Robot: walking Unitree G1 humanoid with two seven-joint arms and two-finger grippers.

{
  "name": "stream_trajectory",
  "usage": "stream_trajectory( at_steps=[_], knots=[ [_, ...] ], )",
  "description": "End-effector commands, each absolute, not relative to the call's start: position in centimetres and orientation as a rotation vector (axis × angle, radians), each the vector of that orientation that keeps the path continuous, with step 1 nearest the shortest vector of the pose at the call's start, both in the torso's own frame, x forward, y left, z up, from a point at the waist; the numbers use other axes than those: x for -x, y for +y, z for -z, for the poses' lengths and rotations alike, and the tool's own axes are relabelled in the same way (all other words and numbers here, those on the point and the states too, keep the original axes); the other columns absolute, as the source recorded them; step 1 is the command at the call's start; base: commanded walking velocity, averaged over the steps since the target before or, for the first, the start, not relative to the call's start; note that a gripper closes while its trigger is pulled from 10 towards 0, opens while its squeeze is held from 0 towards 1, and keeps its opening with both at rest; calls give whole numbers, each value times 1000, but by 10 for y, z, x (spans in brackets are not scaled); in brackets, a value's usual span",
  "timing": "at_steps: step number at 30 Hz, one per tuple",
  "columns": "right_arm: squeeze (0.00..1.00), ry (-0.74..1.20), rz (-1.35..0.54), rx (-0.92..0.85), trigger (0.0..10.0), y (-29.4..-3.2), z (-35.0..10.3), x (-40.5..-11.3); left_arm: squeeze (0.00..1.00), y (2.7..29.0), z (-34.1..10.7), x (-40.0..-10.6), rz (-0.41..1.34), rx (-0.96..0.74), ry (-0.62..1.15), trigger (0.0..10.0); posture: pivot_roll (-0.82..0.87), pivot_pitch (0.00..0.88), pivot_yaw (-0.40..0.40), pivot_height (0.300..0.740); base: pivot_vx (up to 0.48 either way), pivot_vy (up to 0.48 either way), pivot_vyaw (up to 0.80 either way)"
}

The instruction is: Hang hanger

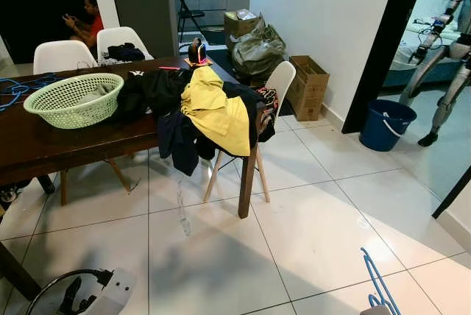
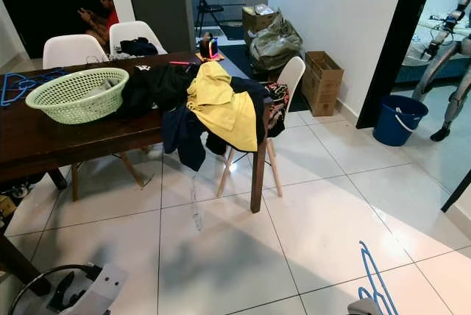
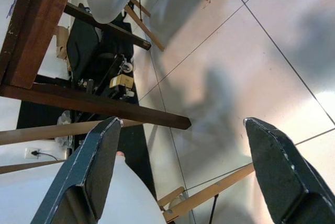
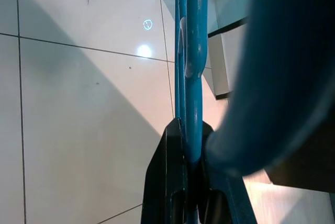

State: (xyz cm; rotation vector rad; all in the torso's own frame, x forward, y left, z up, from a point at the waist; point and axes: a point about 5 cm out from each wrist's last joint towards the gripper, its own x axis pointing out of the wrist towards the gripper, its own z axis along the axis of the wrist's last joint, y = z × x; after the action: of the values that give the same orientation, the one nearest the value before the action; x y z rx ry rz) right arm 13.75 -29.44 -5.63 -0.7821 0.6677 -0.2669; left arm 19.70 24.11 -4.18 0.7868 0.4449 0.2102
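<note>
A blue hanger pokes up at the bottom right of the eye views, low over the tiled floor. In the right wrist view my right gripper is shut on this blue hanger, its black fingers pressed on the rod. My left gripper is open with nothing between its fingers; it hangs low by the table's near end, looking under the dark wooden table. More blue hangers lie at the table's far left.
A pile of clothes with a yellow garment drapes over the table corner. A green basket sits on the table. White chairs stand around it. A blue bucket, cardboard boxes and a seated person lie beyond.
</note>
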Motion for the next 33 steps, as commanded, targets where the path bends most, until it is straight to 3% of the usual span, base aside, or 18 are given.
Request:
stream_trajectory(
  at_steps=[1, 33],
  knots=[
    [0, 680, 274, 779, 10000, -297, 56, -137, 0, 239, 44, -195, -196, -797, 460, 10000, 8, 0, -13, 740, 0, 0, 0],
    [0, 679, 273, 779, 10000, -296, 56, -138, 0, 239, 44, -196, -196, -797, 460, 10000, 8, 0, -16, 740, 0, 0, 0]
  ],
)
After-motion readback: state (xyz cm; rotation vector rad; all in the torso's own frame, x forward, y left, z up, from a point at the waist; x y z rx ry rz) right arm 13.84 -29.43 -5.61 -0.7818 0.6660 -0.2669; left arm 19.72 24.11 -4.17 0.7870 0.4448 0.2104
